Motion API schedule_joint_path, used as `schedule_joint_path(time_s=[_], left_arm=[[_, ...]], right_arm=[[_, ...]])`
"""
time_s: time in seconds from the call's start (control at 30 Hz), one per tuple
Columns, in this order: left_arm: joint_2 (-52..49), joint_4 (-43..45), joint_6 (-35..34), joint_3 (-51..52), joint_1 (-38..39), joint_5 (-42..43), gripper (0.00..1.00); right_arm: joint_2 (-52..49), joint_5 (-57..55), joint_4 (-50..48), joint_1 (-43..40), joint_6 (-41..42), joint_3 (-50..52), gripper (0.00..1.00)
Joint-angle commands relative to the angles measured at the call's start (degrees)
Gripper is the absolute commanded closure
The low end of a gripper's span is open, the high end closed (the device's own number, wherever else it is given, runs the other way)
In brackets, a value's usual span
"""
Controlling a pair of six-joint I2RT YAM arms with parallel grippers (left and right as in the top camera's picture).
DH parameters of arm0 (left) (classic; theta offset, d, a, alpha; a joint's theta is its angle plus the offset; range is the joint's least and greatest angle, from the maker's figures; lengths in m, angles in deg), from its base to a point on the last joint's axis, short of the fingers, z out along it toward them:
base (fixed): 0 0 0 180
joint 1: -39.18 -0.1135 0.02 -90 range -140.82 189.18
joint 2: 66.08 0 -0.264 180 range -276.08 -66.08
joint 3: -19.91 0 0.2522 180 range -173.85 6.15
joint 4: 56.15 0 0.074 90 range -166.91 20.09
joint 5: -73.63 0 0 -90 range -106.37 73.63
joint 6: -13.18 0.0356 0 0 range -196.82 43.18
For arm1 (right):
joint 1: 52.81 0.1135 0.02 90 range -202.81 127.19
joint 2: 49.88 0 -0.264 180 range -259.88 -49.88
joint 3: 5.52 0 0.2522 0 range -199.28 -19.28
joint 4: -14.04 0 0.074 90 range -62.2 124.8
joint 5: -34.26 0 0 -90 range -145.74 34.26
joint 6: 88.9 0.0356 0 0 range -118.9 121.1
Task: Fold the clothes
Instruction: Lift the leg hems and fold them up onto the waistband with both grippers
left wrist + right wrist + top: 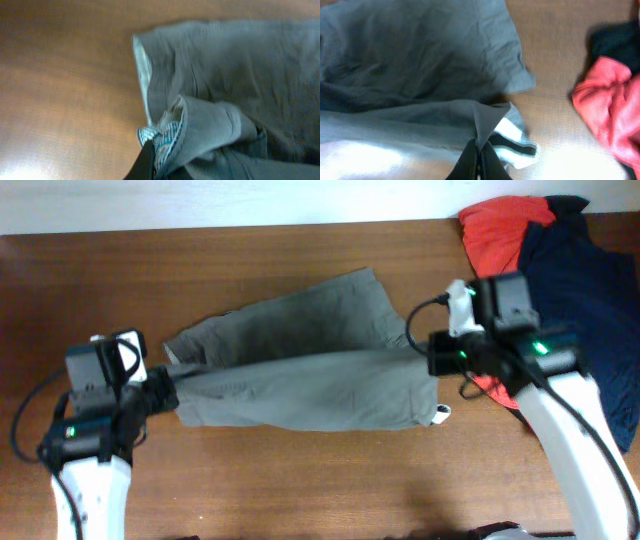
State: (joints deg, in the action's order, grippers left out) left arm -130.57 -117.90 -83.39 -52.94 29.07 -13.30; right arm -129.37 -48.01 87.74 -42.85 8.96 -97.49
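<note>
Grey-khaki shorts (300, 370) are lying stretched across the middle of the table (300, 480), nearer its far edge, with the left arm (95, 470) holding one end and the right arm (570, 430) the other. A red T-shirt (495, 230) and a navy garment (590, 280) are sitting at the far right corner.

From the left wrist, the left jaws are pinching bunched cloth, its checked lining (167, 135) showing.

From the right wrist, the right jaws are pressing together on a raised fold of the shorts.
</note>
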Motion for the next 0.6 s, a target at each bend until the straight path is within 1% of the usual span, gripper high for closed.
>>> schedule_joint_path(time_s=[0.0, 0.1, 0.13, 0.23, 0.37, 0.57], left_arm=[[-5.7, 5.97, -0.48, -0.09, -0.44, -2.49, 1.0], [-10.43, 12.72, -0.52, -0.09, -0.44, -2.45, 1.0], [-12.98, 16.65, -0.76, -0.09, -0.44, -2.45, 1.0], [-17.49, 23.78, -0.76, -0.09, -0.42, -2.43, 1.0], [-22.18, 31.8, -0.74, -0.09, -0.39, -1.99, 1.0], [-27.04, 44.33, -0.74, -0.09, -0.09, 2.08, 1.0]], right_arm=[[-5.22, -2.38, -4.31, -0.28, -2.1, -0.66, 0.96], [-9.05, -2.4, -10.91, -1.51, -2.45, -0.66, 0.96], [-10.56, -2.4, -14.8, -2.54, -2.58, -0.66, 0.96], [-12.68, -2.38, -20.76, -4.11, -2.54, -0.66, 0.96], [-15.54, -2.38, -26.51, -4.81, -2.58, -0.66, 0.96], [-20.72, -1.99, -32.61, -4.74, -2.97, -0.66, 0.96]])
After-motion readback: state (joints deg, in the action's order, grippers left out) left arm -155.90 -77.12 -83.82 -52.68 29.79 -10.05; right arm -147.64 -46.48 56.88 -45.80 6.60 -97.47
